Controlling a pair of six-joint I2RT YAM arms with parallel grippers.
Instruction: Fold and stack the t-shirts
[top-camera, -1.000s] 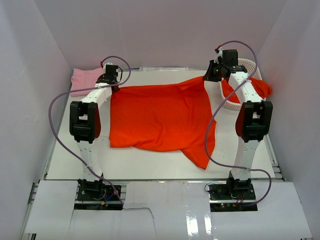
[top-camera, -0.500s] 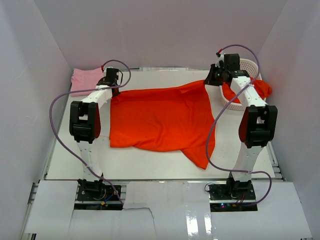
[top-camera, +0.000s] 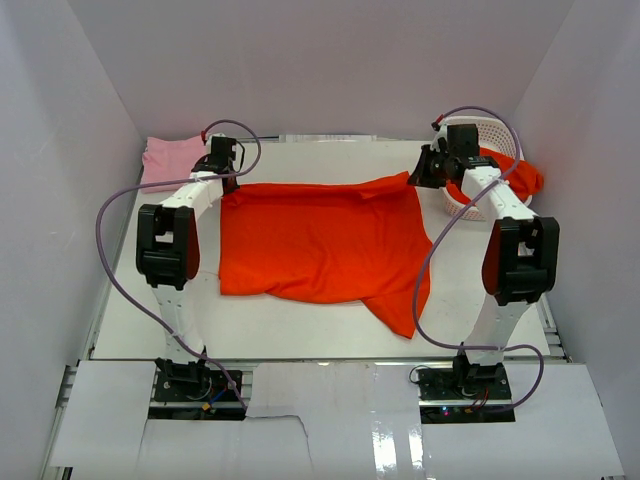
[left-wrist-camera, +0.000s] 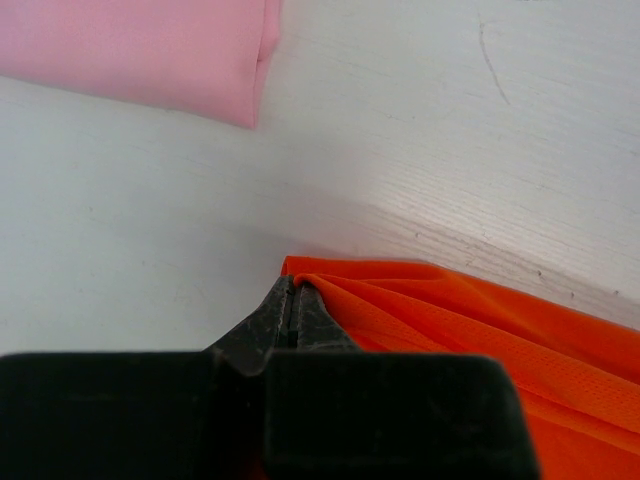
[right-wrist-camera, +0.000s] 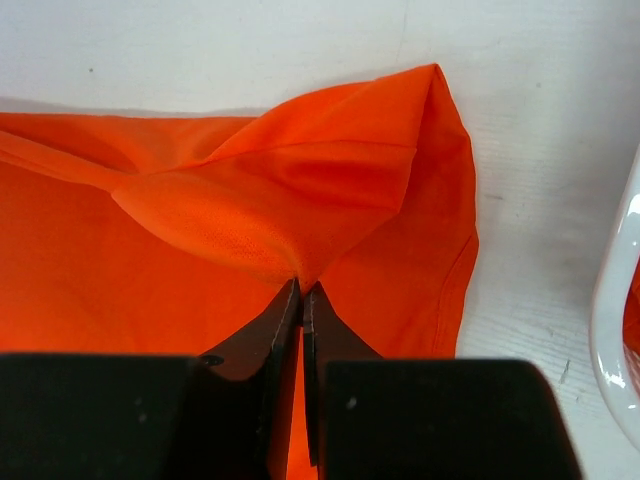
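Two slim arms of white hard-shelled links, the left arm (top-camera: 193, 191) and the right arm (top-camera: 490, 190), each carry bulky black joint housings. A thin lilac cable (top-camera: 99, 232) loops loosely beside the left one and a matching lilac cable (top-camera: 417, 280) beside the right. The black left base (top-camera: 185, 382) and right base (top-camera: 462, 382) show bundled wiring. The left tool (left-wrist-camera: 293, 285) and right tool (right-wrist-camera: 301, 290) have matte black, wedge-shaped fingers.

- Spread orange t-shirt (top-camera: 320, 240): both far corners vanished inside the pinching jaws.
- Pink t-shirt (left-wrist-camera: 140, 50) ran off the left wrist view's top and left edges.
- Basket (right-wrist-camera: 618, 330) showed only a rim sliver at the right wrist view's right edge.
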